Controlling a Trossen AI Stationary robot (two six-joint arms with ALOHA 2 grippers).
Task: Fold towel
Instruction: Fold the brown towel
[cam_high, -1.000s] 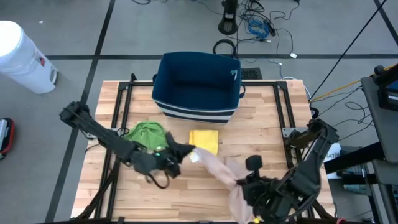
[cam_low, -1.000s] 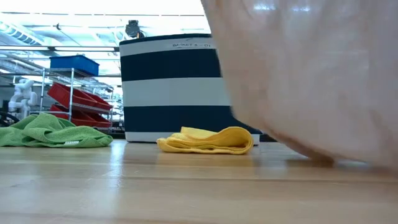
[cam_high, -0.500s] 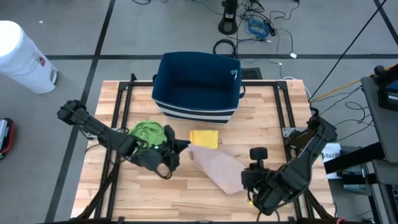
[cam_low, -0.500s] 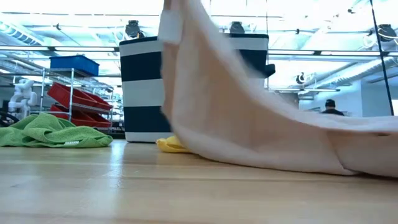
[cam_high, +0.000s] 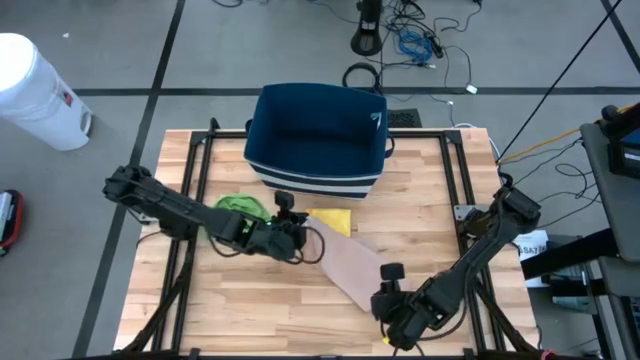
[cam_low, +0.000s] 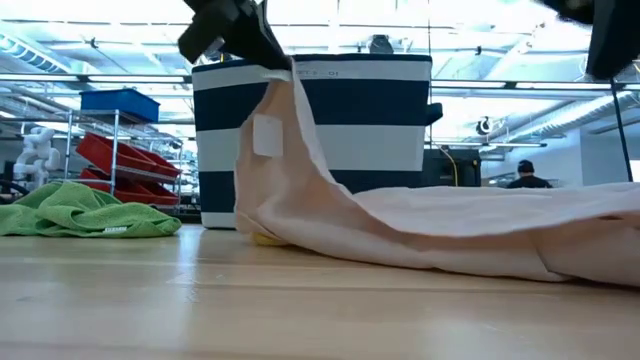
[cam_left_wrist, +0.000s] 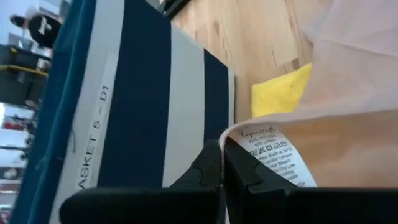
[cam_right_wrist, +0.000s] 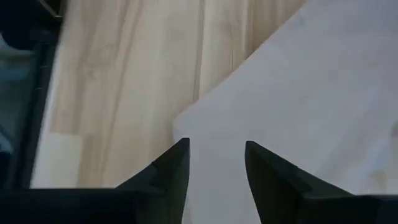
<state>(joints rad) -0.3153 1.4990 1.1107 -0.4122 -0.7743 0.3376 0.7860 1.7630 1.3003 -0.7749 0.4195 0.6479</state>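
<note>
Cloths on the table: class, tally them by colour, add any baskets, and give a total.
Pink cloth: 1
Yellow cloth: 1
Green cloth: 1
Navy-and-white striped basket: 1
Total: 4

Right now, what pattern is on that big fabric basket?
Navy and white horizontal stripes on the fabric basket, clearest in the low view.

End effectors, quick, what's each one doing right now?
Left end effector: closed on a corner of the pale pink cloth towel, lifting it off the table.
Right end effector: open, holding nothing, over the towel's near end.
</note>
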